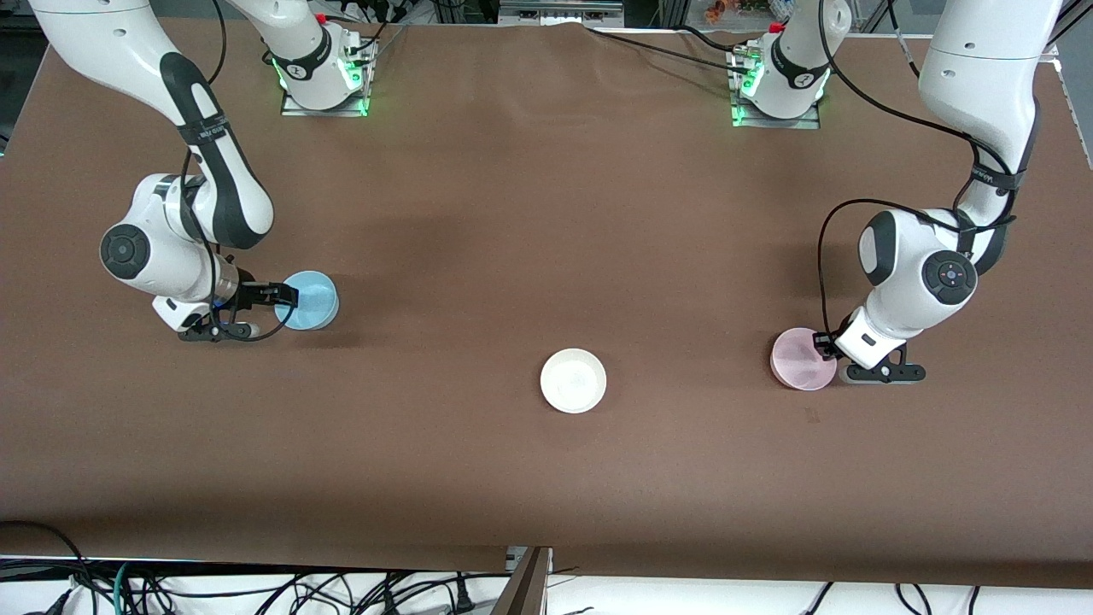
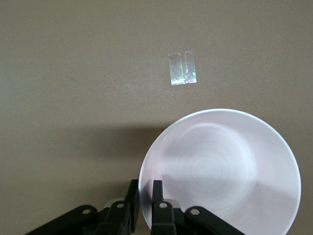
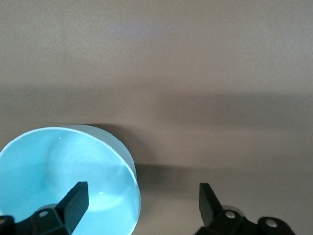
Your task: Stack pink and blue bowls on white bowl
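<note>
- While three bowls sit on the brown table [image 1: 546,213] — one pink, one blue, one white — two arms work at its two ends.
- The white bowl [image 1: 573,380] stands alone in the middle of the table's length, nearer to the front camera than the other two and well apart from both.
- The pink bowl [image 1: 803,359] sits toward the left arm's end of the table, well in from that end edge.
- The left gripper [image 1: 827,346] is down at the pink bowl's rim; in the left wrist view its fingers [image 2: 157,191] stand close together with the rim's wall [image 2: 220,171] between them — closing on the pink bowl, not yet clamped.
- A small strip of clear tape [image 2: 182,68] lies on the table near the pink bowl, apart from it.
- The blue bowl [image 1: 307,300] sits toward the right arm's end of the table, with bare table between it and that end edge.
- The right gripper [image 1: 269,312] is low at the blue bowl with its fingers spread wide; in the right wrist view one finger [image 3: 73,200] is inside the bowl [image 3: 63,176] and the other is outside it over bare table, so nothing is gripped.
- Between each coloured bowl and the white bowl lies a broad stretch of bare table, and a wide bare band runs along the edge nearest the front camera.
</note>
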You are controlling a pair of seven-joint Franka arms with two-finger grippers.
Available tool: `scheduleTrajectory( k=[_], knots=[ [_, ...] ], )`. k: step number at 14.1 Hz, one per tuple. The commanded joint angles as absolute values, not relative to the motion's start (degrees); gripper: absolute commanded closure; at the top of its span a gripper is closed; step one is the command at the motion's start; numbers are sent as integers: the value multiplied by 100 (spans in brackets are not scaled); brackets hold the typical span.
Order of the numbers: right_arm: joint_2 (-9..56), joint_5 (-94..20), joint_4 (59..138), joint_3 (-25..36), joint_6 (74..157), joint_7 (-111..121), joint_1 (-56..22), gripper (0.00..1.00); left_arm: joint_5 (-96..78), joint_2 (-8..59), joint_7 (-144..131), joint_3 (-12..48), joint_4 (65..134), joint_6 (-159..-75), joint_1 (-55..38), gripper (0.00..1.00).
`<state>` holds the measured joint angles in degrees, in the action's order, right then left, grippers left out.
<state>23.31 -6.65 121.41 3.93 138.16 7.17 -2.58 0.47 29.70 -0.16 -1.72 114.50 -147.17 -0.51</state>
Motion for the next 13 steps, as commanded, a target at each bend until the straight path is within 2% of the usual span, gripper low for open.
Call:
scheduleTrajectory(
  k=[1, 4, 6, 10, 13],
  knots=[
    [2057, -931, 12384, 281, 13904, 773, -88, 0, 79, 2909, -114, -97, 11514, -14722, -70, 98],
    [2074, -1159, 12401, 281, 13922, 800, -79, 1, 79, 2909, -228, -62, 11479, -14722, -70, 100],
    [2118, -1265, 12410, 281, 13931, 800, -79, 6, 79, 2883, -246, -53, 11470, -14722, -70, 100],
    [2136, -1283, 12419, 281, 13957, 800, -79, 41, 79, 2638, -1026, 306, 11435, -14695, -70, 100],
    [2136, -1283, 12410, 281, 13948, 800, -79, 55, 79, 2470, -1852, 684, 11303, -14433, -70, 100]
  ],
)
